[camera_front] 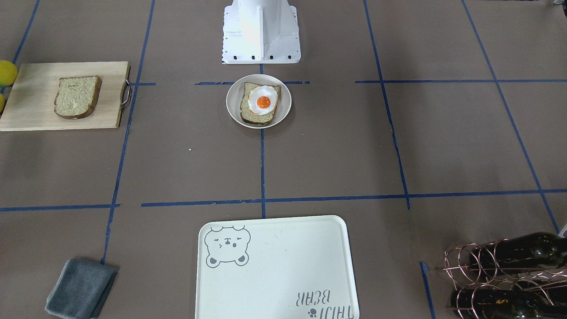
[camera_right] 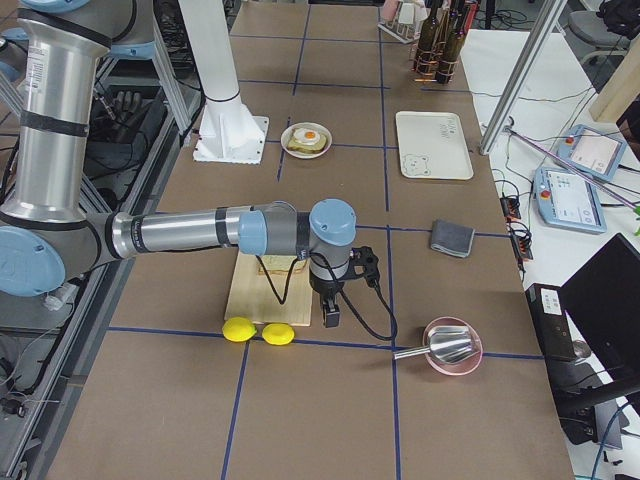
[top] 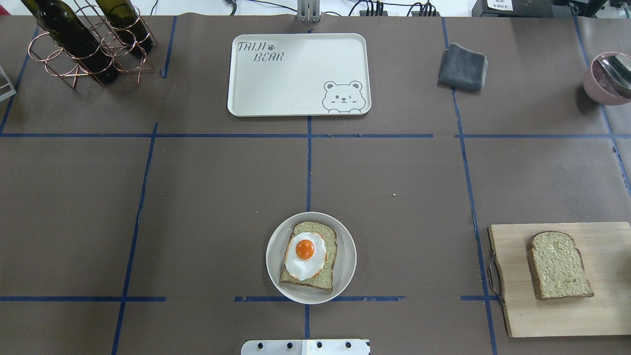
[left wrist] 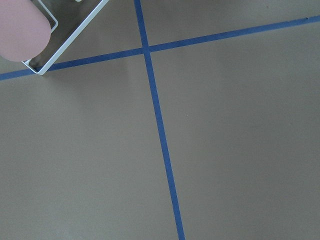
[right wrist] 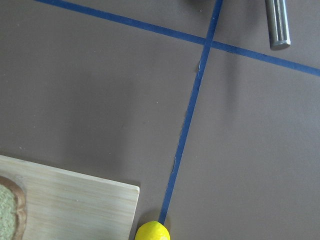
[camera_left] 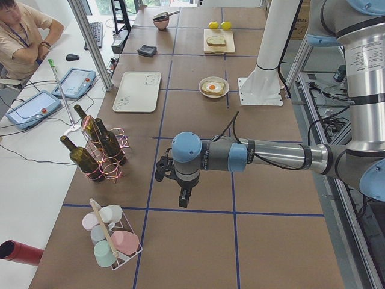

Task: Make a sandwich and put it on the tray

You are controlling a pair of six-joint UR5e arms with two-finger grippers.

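One bread slice lies on a small round white plate near the robot's base, with the fried egg on top of it. A second bread slice lies alone on the wooden cutting board at the right. The white bear tray sits at the far middle with nothing on it. My left gripper hangs over bare table far to the left. My right gripper hangs past the board's end near the lemons. I cannot tell if either is open or shut.
A copper rack with wine bottles stands far left. A grey cloth lies right of the tray. A pink bowl with a spoon sits far right. Two lemons lie by the board. A cup rack stands near the left gripper.
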